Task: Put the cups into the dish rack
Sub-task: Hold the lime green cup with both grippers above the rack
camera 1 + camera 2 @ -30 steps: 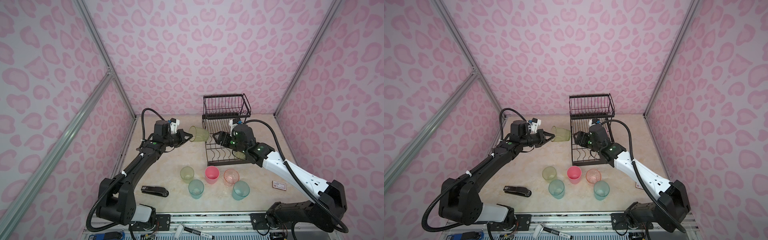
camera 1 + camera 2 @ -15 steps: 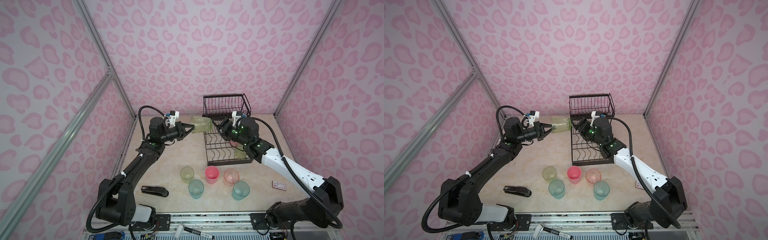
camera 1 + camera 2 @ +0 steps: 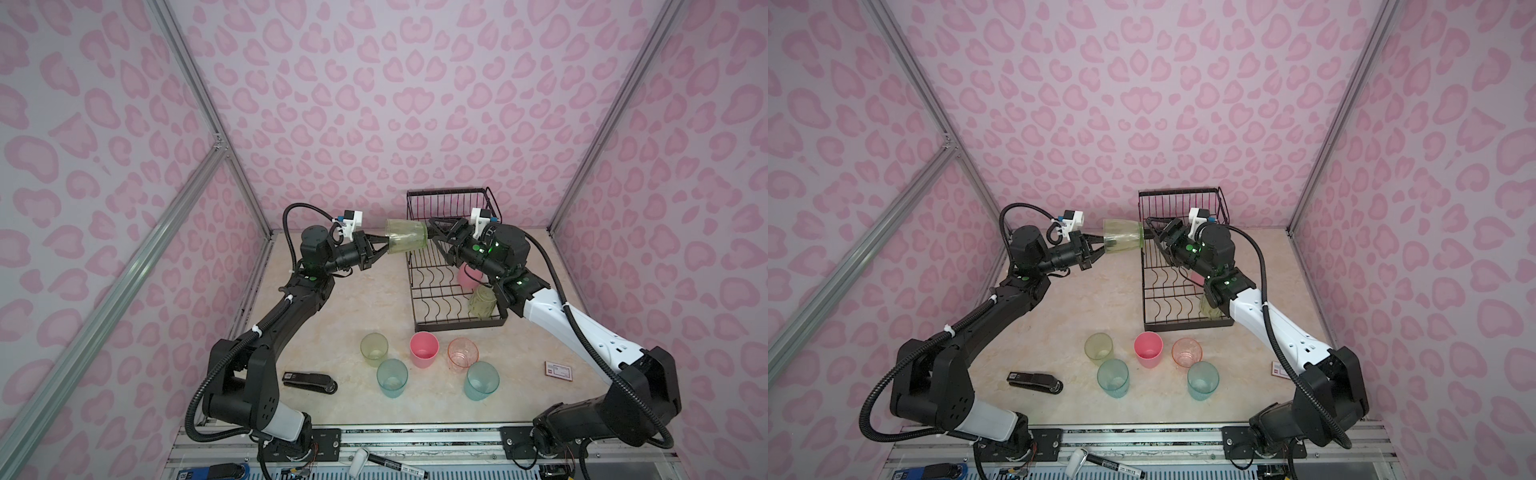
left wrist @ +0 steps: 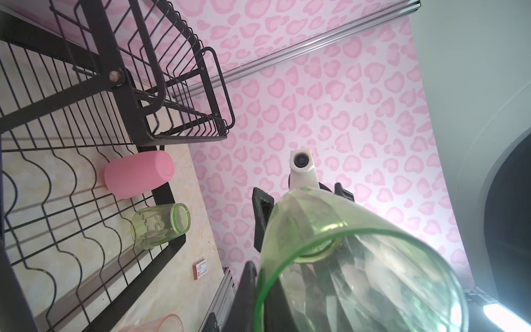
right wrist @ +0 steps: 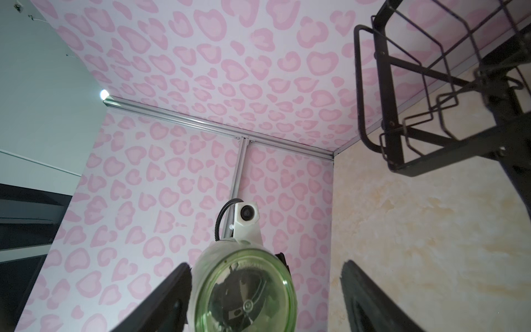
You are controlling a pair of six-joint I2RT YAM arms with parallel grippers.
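Holding cup (image 3: 406, 236) midair by its rim: left pincer (image 3: 376, 245) clamped, off rack's (image 3: 409, 291) far-left corner. Cup axis level, base pointing at right pincer (image 3: 436, 232), just beside, jaws spread wider than cup.

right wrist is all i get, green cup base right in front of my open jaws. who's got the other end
observer: The left gripper pinches the cup by its mouth wall, holding it level.
operator: anything in the rack
observer: Two in the rack, mouth down on the lower tier: a pink cup and a green cup.
operator: nearest loose cup for me
observer: Likely a pink cup, upright, in front of the rack's near left corner.
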